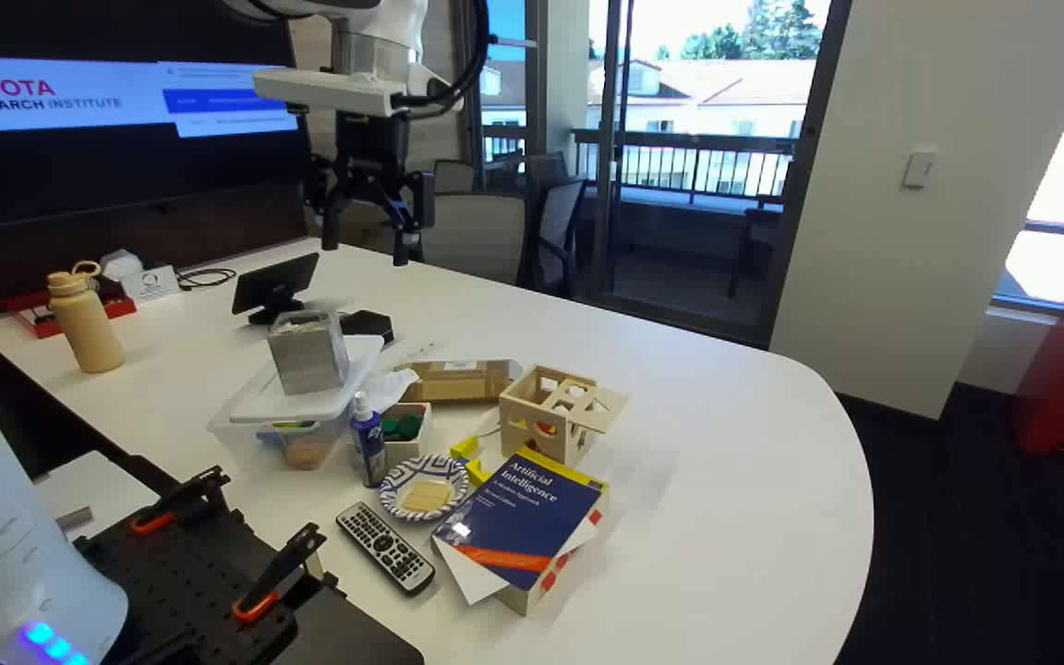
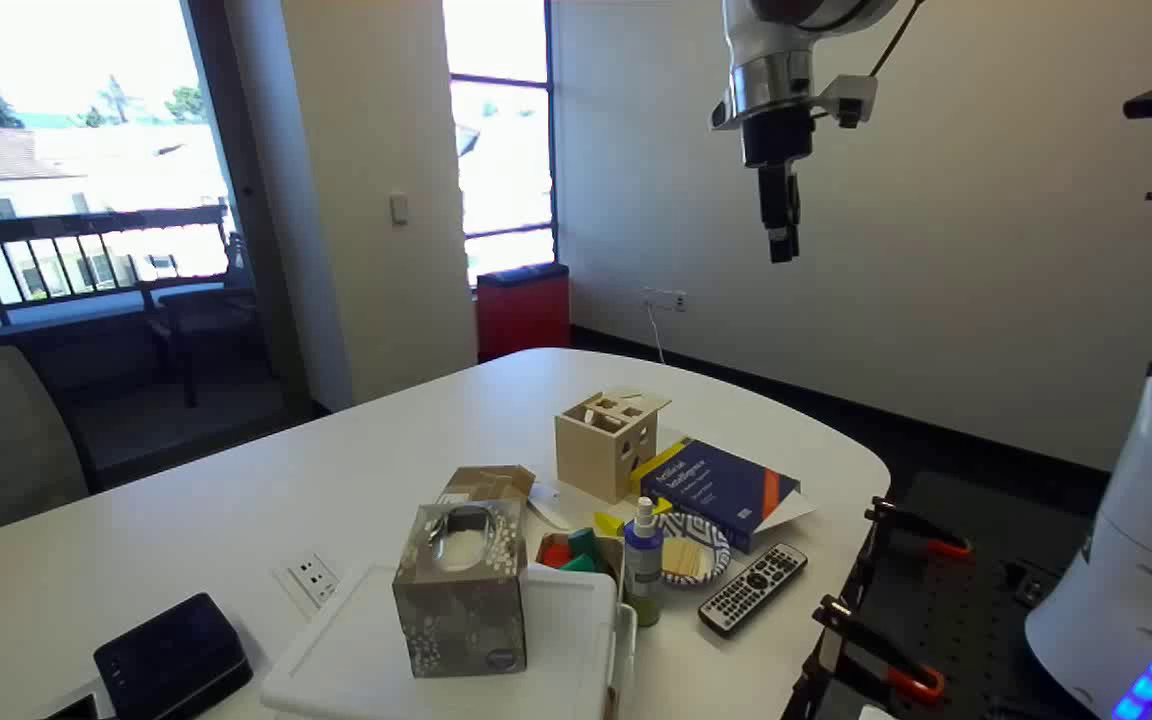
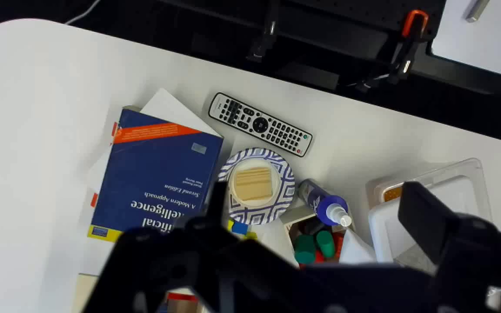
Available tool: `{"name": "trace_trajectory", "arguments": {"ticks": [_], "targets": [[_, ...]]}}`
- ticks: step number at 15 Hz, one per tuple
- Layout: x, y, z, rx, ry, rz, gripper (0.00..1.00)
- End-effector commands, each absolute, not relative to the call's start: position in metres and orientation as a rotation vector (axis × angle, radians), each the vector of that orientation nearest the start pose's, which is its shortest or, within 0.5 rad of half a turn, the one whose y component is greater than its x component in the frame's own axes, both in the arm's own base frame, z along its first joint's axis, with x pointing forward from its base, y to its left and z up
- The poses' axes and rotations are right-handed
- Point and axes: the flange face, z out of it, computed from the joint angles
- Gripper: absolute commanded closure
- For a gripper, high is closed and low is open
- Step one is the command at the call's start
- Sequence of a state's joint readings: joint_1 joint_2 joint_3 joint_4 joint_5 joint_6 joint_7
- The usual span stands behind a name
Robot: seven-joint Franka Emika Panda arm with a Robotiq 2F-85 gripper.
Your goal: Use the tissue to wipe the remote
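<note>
The remote [image 3: 260, 124], slim with a black edge, a pale face and dark buttons, lies flat on the table; it also shows in both exterior views [image 1: 386, 547] [image 2: 754, 588]. A crumpled white tissue [image 1: 389, 388] lies beside the lidded bin; what looks like its pointed corner [image 3: 355, 250] shows in the wrist view, partly hidden by the gripper. A grey tissue box [image 2: 461, 590] stands on the bin's lid, also in an exterior view [image 1: 308, 356]. My gripper [image 1: 366, 242] is open and empty, high above the table [image 2: 783, 245]; the wrist view shows its fingers spread [image 3: 315, 202].
A blue book [image 3: 159, 174] and a patterned plate [image 3: 255, 217] lie near the remote. A purple spray bottle [image 1: 368, 441] stands by a small box of blocks [image 3: 315, 248]. A wooden cube [image 2: 596, 450], cardboard box [image 1: 458, 380] and lidded bin [image 2: 566, 640] surround them.
</note>
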State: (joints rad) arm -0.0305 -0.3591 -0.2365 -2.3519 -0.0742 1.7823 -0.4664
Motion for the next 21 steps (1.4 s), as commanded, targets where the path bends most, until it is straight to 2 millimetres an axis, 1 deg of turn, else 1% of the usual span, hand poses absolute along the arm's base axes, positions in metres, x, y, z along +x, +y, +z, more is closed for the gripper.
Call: {"name": "trace_trajectory", "arguments": {"ticks": [1, 3, 5, 6, 9, 12, 14, 16, 17, 19, 21], "targets": [[0.398, -0.119, 0.449, -3.016, -0.374, 0.306, 0.0], [0.422, -0.105, 0.438, -3.003, -0.36, 0.277, 0.0], [0.452, -0.081, 0.421, -2.973, -0.258, 0.181, 0.0], [0.471, -0.063, 0.41, -2.945, -0.205, 0.119, 0.0], [0.519, -0.019, 0.376, -2.897, -0.034, -0.08, 0.0], [0.563, 0.023, 0.323, -2.858, 0.073, -0.177, 0.0], [0.581, 0.048, 0.279, -2.865, 0.109, -0.151, 0.0], [0.593, 0.067, 0.227, -2.903, 0.151, -0.099, 0.0], [0.597, 0.073, 0.201, -2.92, 0.176, -0.059, 0.0], [0.603, 0.08, 0.156, -2.942, 0.233, 0.011, 0.0], [0.609, 0.084, 0.117, -2.948, 0.279, 0.049, 0.0]]}}
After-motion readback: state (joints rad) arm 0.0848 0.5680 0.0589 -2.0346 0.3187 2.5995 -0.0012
